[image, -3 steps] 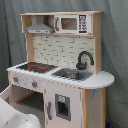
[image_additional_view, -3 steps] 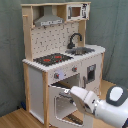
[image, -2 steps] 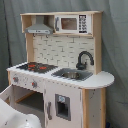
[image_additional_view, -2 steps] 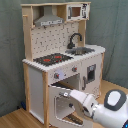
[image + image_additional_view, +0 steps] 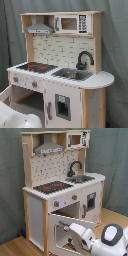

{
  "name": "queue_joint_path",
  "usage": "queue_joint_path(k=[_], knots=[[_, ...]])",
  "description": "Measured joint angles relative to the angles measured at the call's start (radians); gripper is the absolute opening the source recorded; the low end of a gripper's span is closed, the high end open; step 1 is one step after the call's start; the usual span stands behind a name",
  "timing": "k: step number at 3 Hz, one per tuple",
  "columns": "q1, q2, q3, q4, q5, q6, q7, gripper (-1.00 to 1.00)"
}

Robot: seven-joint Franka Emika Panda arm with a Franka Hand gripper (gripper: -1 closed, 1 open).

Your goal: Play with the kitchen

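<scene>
In the first exterior view, the toy kitchen (image 5: 60,70) stood against a grey-green curtain (image 5: 115,55), filling most of the frame. Its black stovetop (image 5: 35,66) with red burners sat toward the first exterior view's left, the sink (image 5: 73,74) and black faucet (image 5: 84,59) toward its right, with the grey hood (image 5: 40,30) and a small microwave (image 5: 73,23) on the shelf above. The white arm (image 5: 15,119) showed only as a pale bulk in the bottom left corner, a touch lower than a second before, and the edge of the open oven door (image 5: 6,95) stood beside it. The jaws were out of sight here.

In the second exterior view, the kitchen stood on a wooden floor (image 5: 15,247), and the oven door (image 5: 67,230) under the stovetop hung open on its side hinge, swung out toward the camera. The gripper (image 5: 66,227) was at the door's window panel, apparently touching it; whether the jaws were wide or narrow I could not tell. Over the last second the arm's wrist and round joint (image 5: 111,237) had slid lower in the second exterior view, while the door looked much the same. That reads as the arm working the oven door, probably drawing it wider or lining up to push it shut. The knobs (image 5: 56,204) looked untouched.
</scene>
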Motion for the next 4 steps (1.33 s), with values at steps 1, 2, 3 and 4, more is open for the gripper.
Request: queue_joint_path(k=[1, 2, 3, 4], knots=[[-0.004, -0.018, 0.007, -0.003, 0.047, -0.007, 0.109, 1.00], [-0.004, -0.019, 0.007, -0.018, 0.098, -0.014, 0.213, 1.00], [-0.004, -0.018, 0.005, -0.044, 0.141, -0.026, 0.310, 1.00], [-0.004, -0.011, 0.004, -0.092, 0.171, -0.034, 0.403, 1.00]])
